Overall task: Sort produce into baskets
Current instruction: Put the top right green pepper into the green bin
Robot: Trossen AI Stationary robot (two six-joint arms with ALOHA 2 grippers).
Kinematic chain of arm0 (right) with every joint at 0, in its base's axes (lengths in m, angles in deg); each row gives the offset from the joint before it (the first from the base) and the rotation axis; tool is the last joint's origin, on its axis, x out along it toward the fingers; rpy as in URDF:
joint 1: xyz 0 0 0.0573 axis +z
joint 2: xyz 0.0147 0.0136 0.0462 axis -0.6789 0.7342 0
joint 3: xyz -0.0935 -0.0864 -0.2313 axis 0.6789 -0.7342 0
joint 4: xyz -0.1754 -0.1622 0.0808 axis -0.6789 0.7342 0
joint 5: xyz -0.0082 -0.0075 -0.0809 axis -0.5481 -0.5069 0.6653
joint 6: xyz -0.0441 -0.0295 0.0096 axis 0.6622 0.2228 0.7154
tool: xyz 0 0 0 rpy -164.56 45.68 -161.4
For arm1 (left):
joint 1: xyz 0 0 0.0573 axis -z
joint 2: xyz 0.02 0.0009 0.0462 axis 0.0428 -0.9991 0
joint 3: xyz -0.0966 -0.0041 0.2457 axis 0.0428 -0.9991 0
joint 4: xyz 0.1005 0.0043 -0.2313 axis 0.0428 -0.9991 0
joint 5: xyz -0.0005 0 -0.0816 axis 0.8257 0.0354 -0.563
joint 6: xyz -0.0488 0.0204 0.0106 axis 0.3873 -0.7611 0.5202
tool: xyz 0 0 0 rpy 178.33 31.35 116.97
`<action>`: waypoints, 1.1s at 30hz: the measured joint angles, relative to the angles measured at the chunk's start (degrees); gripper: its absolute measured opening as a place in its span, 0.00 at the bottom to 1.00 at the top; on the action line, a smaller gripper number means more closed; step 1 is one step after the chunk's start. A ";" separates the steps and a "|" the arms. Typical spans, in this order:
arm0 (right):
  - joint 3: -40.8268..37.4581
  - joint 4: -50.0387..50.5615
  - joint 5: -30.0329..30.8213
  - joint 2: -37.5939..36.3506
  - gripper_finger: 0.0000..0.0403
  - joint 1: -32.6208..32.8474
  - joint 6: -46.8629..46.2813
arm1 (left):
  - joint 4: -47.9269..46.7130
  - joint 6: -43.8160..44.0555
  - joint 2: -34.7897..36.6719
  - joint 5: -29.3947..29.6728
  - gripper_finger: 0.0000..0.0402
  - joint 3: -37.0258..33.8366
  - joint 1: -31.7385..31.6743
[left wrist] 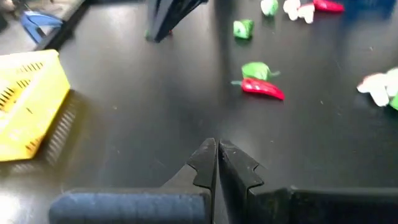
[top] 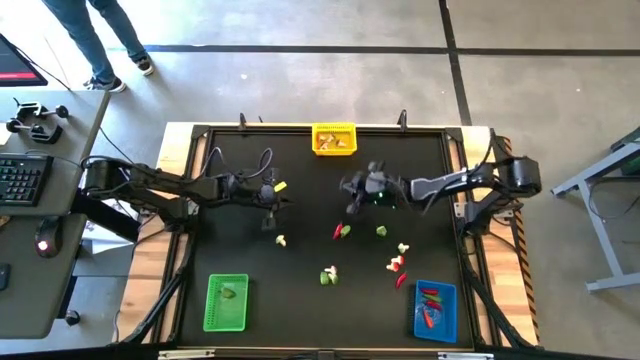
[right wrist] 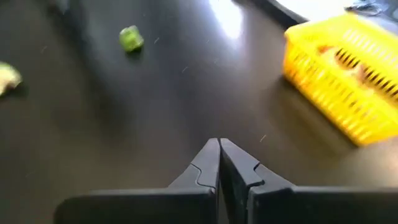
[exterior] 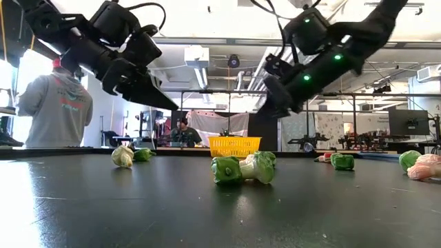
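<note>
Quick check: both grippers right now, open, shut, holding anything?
Left gripper: shut, holding nothing.
Right gripper: shut, holding nothing.

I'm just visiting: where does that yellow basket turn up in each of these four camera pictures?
High view: the yellow basket sits at the table's far edge, top middle, between the two arms.
Low view: it is small, in the centre background, behind the green and whitish pieces.
Left wrist view: it is at the picture's left edge.
Right wrist view: it fills the upper right, tan pieces inside.
Shared landmark: the black table top.
</note>
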 joint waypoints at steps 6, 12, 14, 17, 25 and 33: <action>-1.67 -0.91 1.09 0.01 0.00 3.93 -2.13 | -2.70 0.15 0.00 0.20 0.01 0.60 1.98; -1.72 -1.85 1.04 0.01 0.00 5.37 -1.80 | -3.31 0.11 0.00 9.36 0.01 0.60 5.58; -1.72 -1.80 1.04 0.01 0.00 5.37 -1.72 | -3.48 0.09 0.00 10.79 0.01 0.60 6.81; -1.72 -1.83 1.04 0.01 0.00 5.22 -1.72 | -3.58 0.10 0.00 10.97 0.01 0.60 8.51; -1.72 -3.00 0.99 0.03 0.00 5.22 -1.69 | -5.73 4.50 0.00 10.93 0.04 0.60 11.78; -1.72 -5.36 0.90 0.03 0.00 5.22 -0.19 | -8.65 9.43 0.00 10.12 0.14 0.62 14.27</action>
